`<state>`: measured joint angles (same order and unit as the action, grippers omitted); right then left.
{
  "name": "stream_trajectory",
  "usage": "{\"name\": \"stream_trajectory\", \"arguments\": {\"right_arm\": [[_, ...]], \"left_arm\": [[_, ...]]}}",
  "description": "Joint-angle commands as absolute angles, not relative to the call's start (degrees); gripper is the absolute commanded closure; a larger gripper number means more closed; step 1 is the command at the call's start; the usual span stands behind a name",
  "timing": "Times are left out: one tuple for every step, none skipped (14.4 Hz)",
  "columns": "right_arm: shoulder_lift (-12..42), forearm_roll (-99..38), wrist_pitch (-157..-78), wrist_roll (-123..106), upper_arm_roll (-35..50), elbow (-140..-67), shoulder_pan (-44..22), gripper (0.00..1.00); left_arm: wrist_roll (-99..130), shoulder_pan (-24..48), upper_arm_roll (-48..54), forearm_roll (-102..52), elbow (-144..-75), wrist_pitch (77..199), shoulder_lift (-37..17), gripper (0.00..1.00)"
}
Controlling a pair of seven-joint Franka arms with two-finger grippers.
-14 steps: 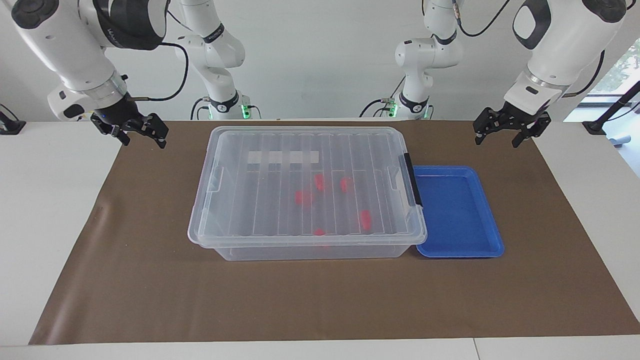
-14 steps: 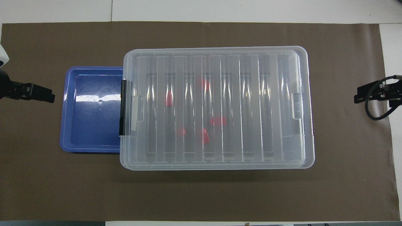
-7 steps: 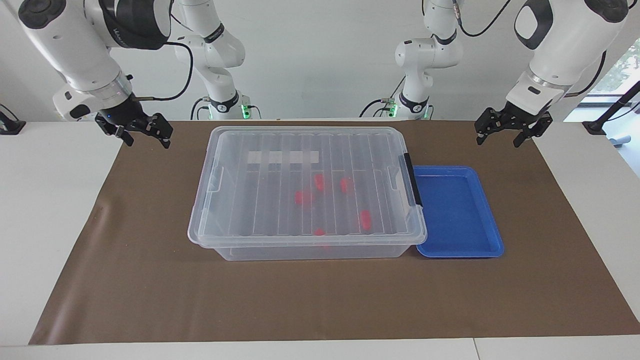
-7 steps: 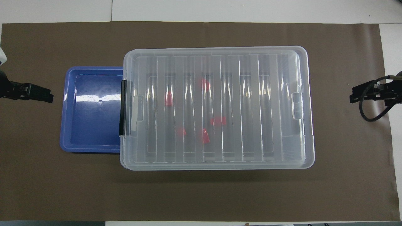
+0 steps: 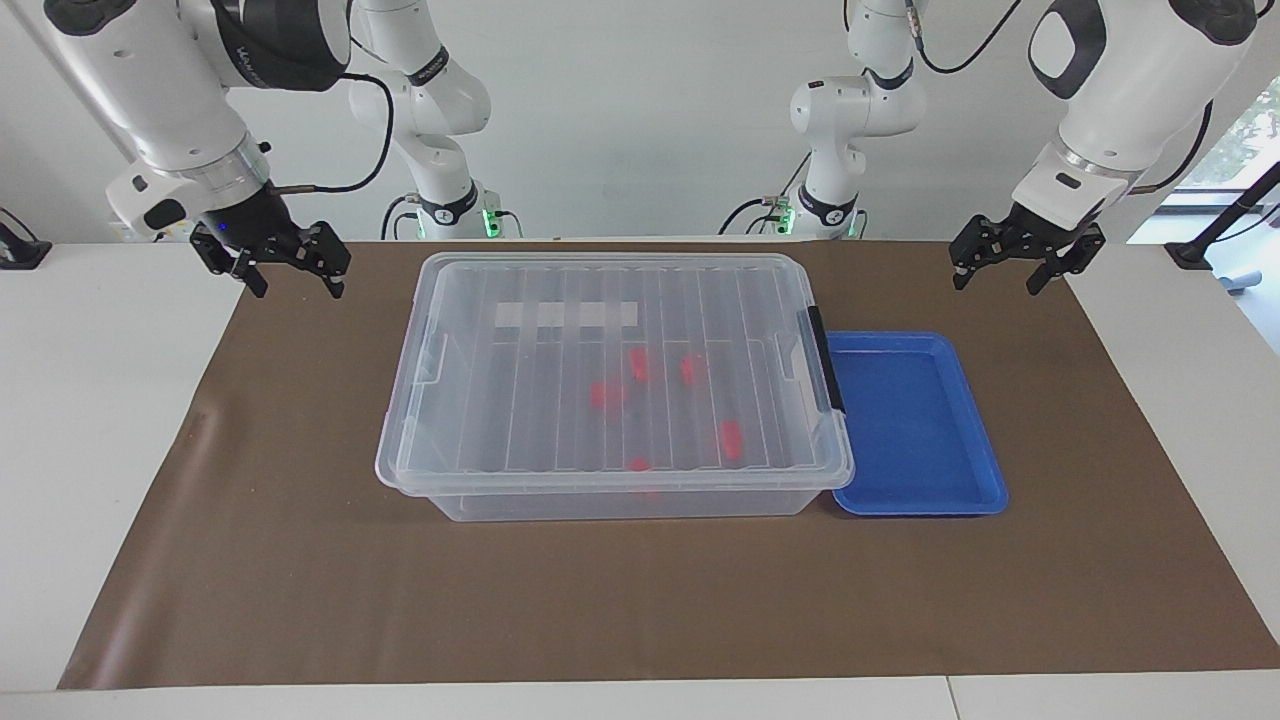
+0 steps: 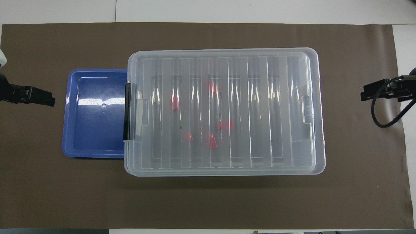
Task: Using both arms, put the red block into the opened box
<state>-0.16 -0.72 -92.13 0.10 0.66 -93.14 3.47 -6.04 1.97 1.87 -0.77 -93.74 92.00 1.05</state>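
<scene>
1. Box [image 5: 615, 385] sits mid-bench on the brown mat [image 5: 300, 560], lid [image 6: 224, 110] on and black latch [image 5: 826, 360] at the left arm's end. Task says opened box, but it looks shut; nothing goes in until the lid comes off.
2. Red blocks [image 5: 732, 440] are all inside the box already, seen through the lid; about five, scattered around the middle. I see none outside. Risk: no free block to pick, or the wrong look-alike gets taken.
3. Blue tray [image 5: 915, 425] touches the box at the latch end and is bare. Risk: a gripper going for the latch clips the tray rim or shoves the tray along the bench.
4. Left gripper [image 5: 1012, 262] hangs over the mat about midway between front and back at its own end, fingers spread, holding nothing.
5. Right gripper [image 5: 285, 265] hangs over the middle of the mat's edge at its end, fingers spread, holding nothing.
6. Risk: clear lid is wide and flexible; lifting one end alone could tilt it, drag the whole box, or let it slip.
7. Risk: both arms closing in from the two ends out of step could skew the box toward one bench edge.
</scene>
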Motion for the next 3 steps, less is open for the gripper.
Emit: {"name": "stream_trajectory", "arguments": {"right_arm": [[-0.26,-0.26,-92.11,-1.05,0.44,-92.72,3.25,0.00],[-0.26,-0.35,-92.20,-1.05,0.44,-92.72,3.25,0.00],[-0.26,-0.26,-92.11,-1.05,0.44,-92.72,3.25,0.00]], "left_arm": [[-6.50,1.67,1.76,-1.58,-95.01,91.85,2.55,0.00],[-6.50,1.67,1.76,-1.67,-95.01,91.85,2.55,0.00],[-6.50,1.67,1.76,-1.58,-95.01,91.85,2.55,0.00]]}}
